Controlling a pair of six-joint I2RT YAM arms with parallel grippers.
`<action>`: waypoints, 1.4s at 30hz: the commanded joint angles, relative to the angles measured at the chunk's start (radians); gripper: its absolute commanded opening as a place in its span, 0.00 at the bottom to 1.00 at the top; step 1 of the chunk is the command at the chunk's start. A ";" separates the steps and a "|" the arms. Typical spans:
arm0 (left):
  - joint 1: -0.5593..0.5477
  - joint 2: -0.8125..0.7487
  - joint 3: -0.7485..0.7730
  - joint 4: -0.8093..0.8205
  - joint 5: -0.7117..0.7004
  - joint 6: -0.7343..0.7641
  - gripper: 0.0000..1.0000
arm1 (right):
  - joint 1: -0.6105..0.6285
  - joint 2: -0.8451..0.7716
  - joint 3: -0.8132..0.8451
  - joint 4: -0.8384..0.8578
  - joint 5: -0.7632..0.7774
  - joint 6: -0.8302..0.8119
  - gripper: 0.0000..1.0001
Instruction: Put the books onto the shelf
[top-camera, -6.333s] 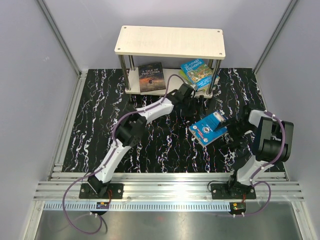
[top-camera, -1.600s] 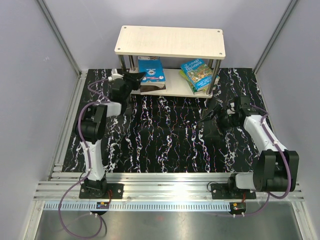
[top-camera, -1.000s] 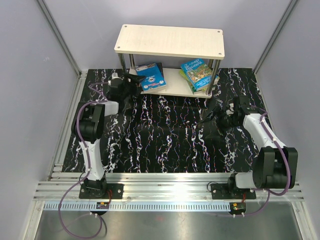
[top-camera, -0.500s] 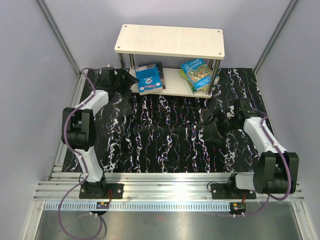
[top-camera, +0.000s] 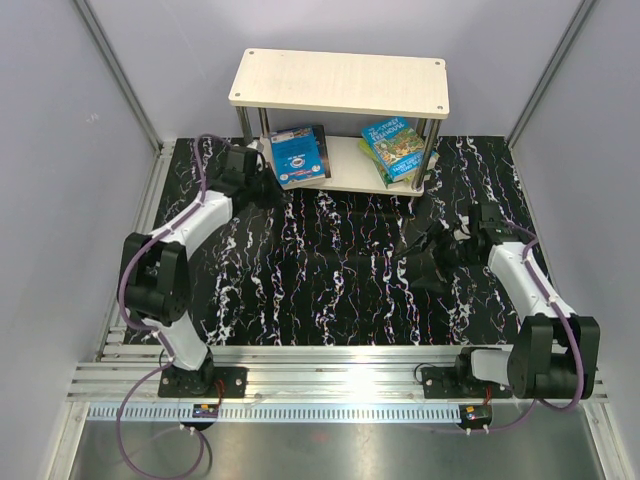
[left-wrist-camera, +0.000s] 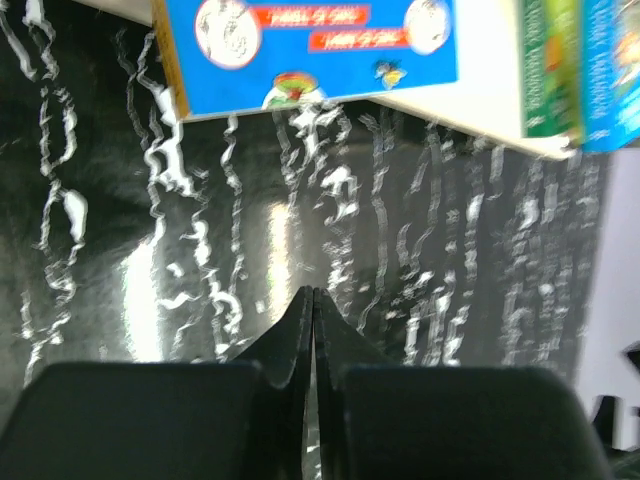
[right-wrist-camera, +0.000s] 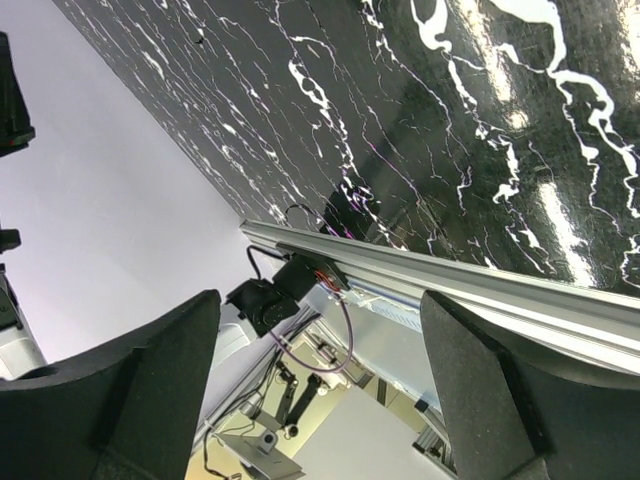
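Note:
The shelf (top-camera: 340, 82) stands at the back of the mat, and its lower board (left-wrist-camera: 487, 75) holds the books. A blue book (top-camera: 299, 155) (left-wrist-camera: 308, 48) lies at the left on top of a dark one (top-camera: 322, 142). Green and blue cartoon-covered books (top-camera: 397, 146) (left-wrist-camera: 563, 68) are stacked at the right. My left gripper (top-camera: 264, 184) (left-wrist-camera: 312, 300) hovers over the mat just in front of the shelf's left end, shut and empty, apart from the blue book. My right gripper (top-camera: 431, 250) (right-wrist-camera: 320, 340) hangs over the right side of the mat, open and empty.
The black marbled mat (top-camera: 340, 270) covers the table between grey walls. An aluminium rail (top-camera: 330, 375) (right-wrist-camera: 450, 275) runs along the near edge by the arm bases. A silver shelf post (top-camera: 432, 150) stands near the right stack.
My left gripper has closed its jaws and pulled back a little from the shelf, leaving the blue book on the lower board. The right arm has risen and shifted.

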 joint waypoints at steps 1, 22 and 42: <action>0.000 0.034 0.048 -0.074 -0.078 0.080 0.00 | 0.007 -0.044 -0.016 -0.017 0.004 -0.003 0.88; -0.028 0.338 0.368 -0.146 -0.188 0.058 0.00 | 0.008 0.016 0.032 -0.055 0.053 -0.033 0.87; -0.035 0.430 0.523 -0.152 -0.268 -0.027 0.00 | 0.007 0.103 0.063 -0.057 0.050 -0.074 0.87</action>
